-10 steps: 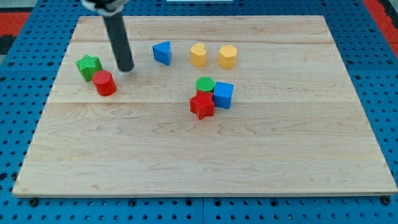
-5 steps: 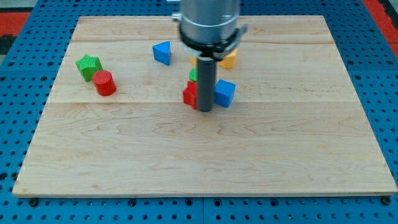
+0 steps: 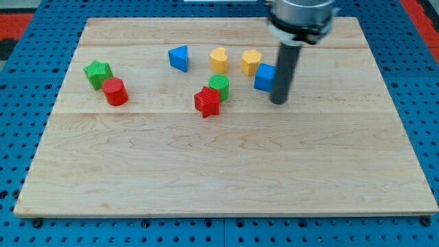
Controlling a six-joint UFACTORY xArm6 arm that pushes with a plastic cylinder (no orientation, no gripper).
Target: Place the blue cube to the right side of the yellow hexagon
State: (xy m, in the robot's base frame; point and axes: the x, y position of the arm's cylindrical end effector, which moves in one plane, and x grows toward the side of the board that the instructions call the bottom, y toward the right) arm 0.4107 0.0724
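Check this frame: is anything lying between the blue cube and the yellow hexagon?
Nothing. In the camera view the blue cube sits just right of and slightly below the yellow hexagon, nearly touching it. My tip is at the cube's lower right.

The board (image 3: 206, 171) is pale wood with a visible grain and plank seams, smooth with a soft satin look, sitting on a blue perforated surface (image 3: 20, 137) that looks like matt plastic or painted metal. The blocks look like matt plastic, and the red star (image 3: 206, 102), green cylinder (image 3: 219, 85) and green star (image 3: 97, 72) show fine ribbed lines on top, while the blue cube (image 3: 263, 77) and yellow hexagon (image 3: 251, 62) read as smoother. My tip (image 3: 278, 102) ends a dark, matt rod under a greyish metal-looking collar (image 3: 300, 17) with a dull sheen.
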